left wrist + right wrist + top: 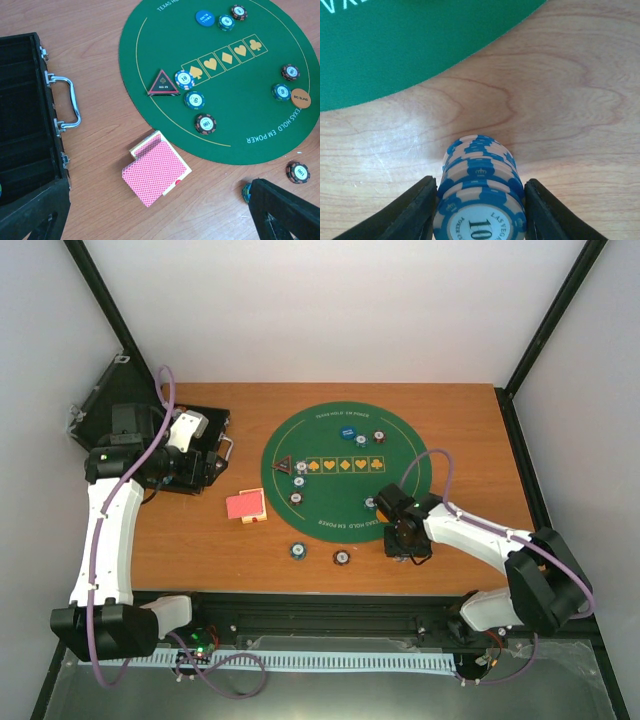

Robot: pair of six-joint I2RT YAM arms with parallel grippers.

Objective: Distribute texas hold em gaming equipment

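Right gripper (479, 182): low over the table (560, 90), jaws narrowed to straddle a chip stack (480, 200). The fingers (415, 215) sit just beside the striped rims on both sides. I cannot tell from the wrist view whether they are pressing the stack yet. Judgement: straddling the full width of the stack lets several chips be moved as one column rather than singly.

Chip stack: blue-and-peach, upright, top face marked 10, centred between the jaws. It stands on bare wood just outside the near-right rim of the green mat (395, 45), toward the table's near edge and right of centre.

Further left along the near edge, two more chip (341, 558) stacks stand on the wood, apart from each other.

On the mat:
- The triangular marker (163, 84) sits by the left rim, with three chips close beside it.
- The blue button (205, 18) is at the far side, with two chips near it.
- The orange button (300, 98) is on the near-right rim, with two chips near it.

Judgement: these groups read as seats already supplied, and the stack in hand is probably meant for another position.

Red-backed cards (156, 172): a slightly fanned pile on the wood between the mat's left rim and the black case (30, 125). None are dealt out.

Left gripper (157, 212): jaws wide and empty, hovering by the case's handle side toward the table's left edge, well apart from the chip stack.
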